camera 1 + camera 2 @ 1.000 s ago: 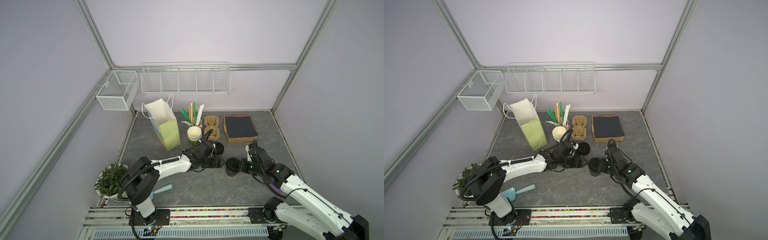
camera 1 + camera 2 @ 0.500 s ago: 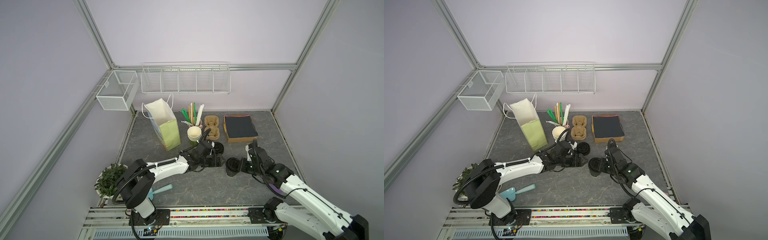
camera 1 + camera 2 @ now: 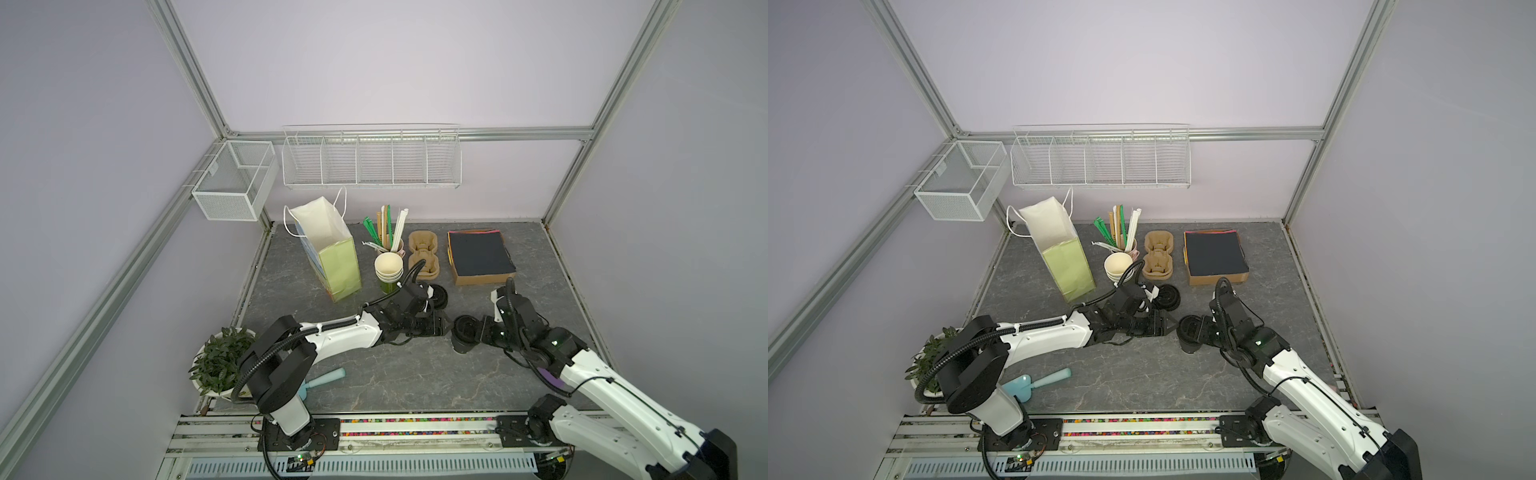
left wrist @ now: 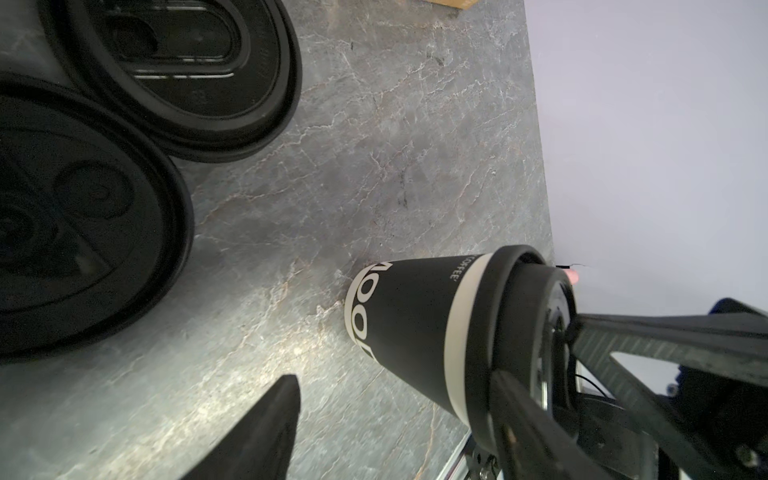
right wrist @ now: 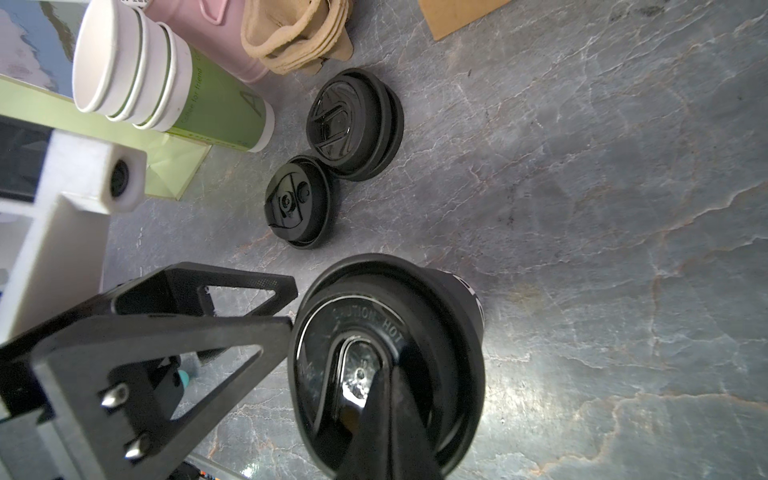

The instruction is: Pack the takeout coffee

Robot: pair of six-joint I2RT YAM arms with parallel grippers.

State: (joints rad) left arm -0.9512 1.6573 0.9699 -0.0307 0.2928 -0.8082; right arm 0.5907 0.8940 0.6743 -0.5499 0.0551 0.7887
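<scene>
Lid's on: my right gripper [image 3: 478,333] rests shut atop the black paper cup's lid; left gripper [image 3: 1165,326] gapes empty; green paper bag [image 3: 338,266], far left, awaits.

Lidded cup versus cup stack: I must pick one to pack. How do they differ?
The lidded cup is capped with a black lid; the cup stack is open-topped, cream inside. The lidded cup is black with white lettering; the cup stack is green outside. The lidded cup is single, the right gripper at its lid; the cup stack is several nested. Both stand upright on the table.
</scene>
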